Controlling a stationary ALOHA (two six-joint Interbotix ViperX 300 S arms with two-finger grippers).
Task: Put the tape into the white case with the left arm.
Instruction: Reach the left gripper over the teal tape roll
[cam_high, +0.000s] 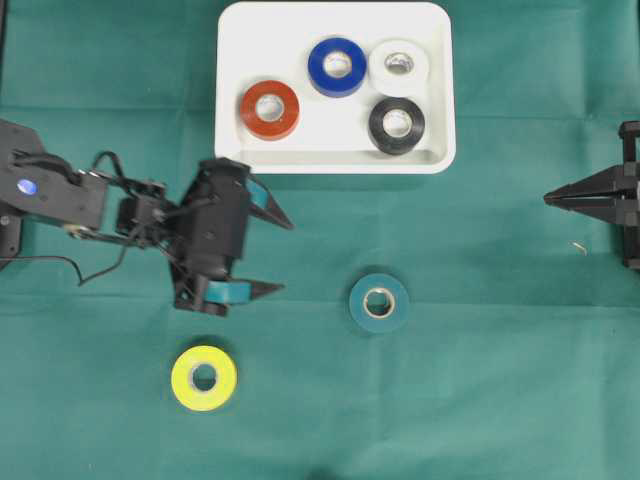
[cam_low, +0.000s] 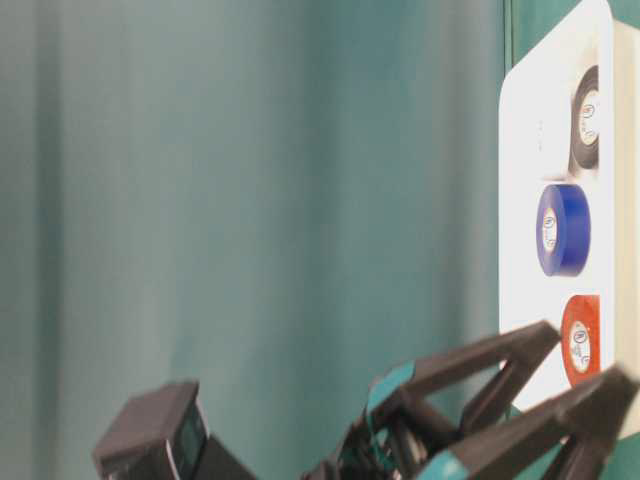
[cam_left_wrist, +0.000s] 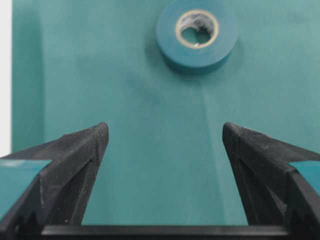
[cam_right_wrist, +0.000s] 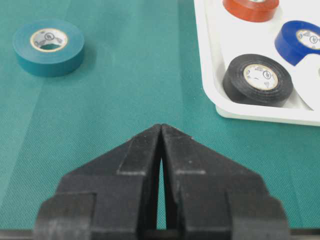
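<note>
Tape rolls: four in the white case (cam_high: 234, 150), two loose — left gripper (cam_high: 284, 254) spread wide, holding nothing.

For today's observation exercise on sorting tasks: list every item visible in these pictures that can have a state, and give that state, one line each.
White rectangular plastic case: holds four rolls.
Red tape roll: flat in case.
Blue tape roll: flat in case.
White tape roll: flat in case.
Black tape roll: flat in case.
Teal tape roll: on cloth, outside case.
Yellow tape roll: on cloth, outside case.
Left gripper: open, empty.
Right gripper: shut, empty.
</note>
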